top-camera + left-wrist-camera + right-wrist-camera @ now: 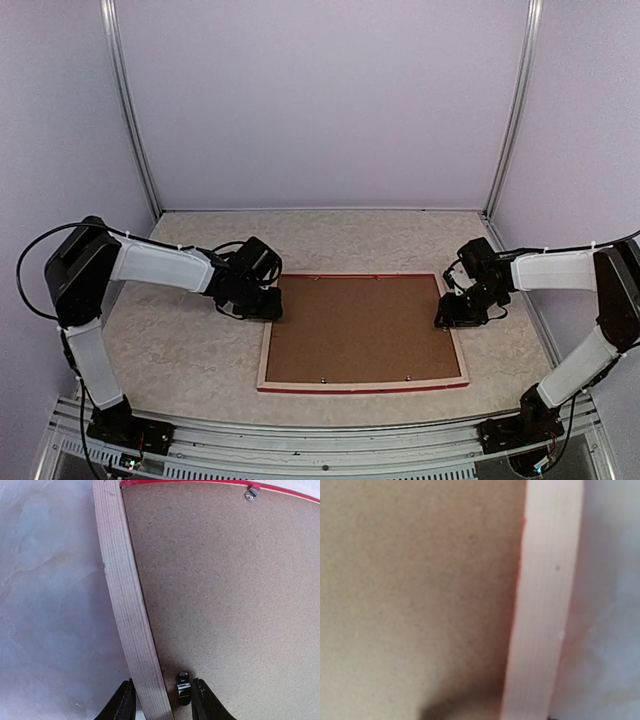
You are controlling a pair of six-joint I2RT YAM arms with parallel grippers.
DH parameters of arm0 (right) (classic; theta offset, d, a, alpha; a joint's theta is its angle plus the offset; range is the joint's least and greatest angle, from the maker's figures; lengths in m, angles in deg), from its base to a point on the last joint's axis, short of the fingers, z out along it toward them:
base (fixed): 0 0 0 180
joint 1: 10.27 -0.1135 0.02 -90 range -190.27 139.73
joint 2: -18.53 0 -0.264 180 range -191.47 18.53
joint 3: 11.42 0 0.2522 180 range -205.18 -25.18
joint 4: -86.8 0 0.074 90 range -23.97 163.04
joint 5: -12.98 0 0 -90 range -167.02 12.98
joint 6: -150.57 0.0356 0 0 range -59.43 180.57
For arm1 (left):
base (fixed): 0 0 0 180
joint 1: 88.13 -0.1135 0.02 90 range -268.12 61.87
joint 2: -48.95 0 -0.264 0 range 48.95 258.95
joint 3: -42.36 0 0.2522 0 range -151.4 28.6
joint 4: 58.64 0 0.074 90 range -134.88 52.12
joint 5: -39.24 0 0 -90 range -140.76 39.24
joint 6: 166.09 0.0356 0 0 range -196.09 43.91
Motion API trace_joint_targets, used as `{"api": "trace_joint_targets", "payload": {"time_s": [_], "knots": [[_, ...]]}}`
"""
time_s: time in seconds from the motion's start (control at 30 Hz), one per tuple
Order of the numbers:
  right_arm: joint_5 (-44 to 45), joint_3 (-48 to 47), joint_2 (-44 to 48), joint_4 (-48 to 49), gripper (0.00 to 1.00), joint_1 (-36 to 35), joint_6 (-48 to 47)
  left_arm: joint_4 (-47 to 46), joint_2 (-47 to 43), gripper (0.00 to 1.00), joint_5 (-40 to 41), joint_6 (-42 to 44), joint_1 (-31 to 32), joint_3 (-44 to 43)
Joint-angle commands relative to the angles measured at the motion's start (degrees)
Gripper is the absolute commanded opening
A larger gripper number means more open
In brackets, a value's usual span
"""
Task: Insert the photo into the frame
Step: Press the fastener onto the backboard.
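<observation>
Left tool (164,701) is straddling the frame (122,595) at its pale left rail, near the far corner on that arm's side. Its jaws are standing apart, one finger outside the rail and the other inside, beside a small black clip (183,687). Right tool (455,312) is sitting at the frame's opposite rail, and I cannot tell how its jaws are standing. The frame is lying face down on the bench (180,350), with the brown backing board (355,330) filling it. I am not seeing the photo anywhere. I am worrying that a squeeze here could jam the clip against the rail or drag the frame sideways.
</observation>
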Motion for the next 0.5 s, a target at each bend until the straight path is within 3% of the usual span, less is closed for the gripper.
{"api": "trace_joint_targets", "payload": {"time_s": [0.0, 0.47], "knots": [[-1.1, -0.6, -0.3, 0.4, 0.51, -0.8, -0.6, 1.2, -1.5, 0.35, 0.1, 0.6, -0.6, 2.2], [-0.8, -0.6, 0.0, -0.2, 0.51, -0.9, -0.7, -1.7, -3.4, 0.27, -0.6, -0.2, -1.3, 6.9]]}}
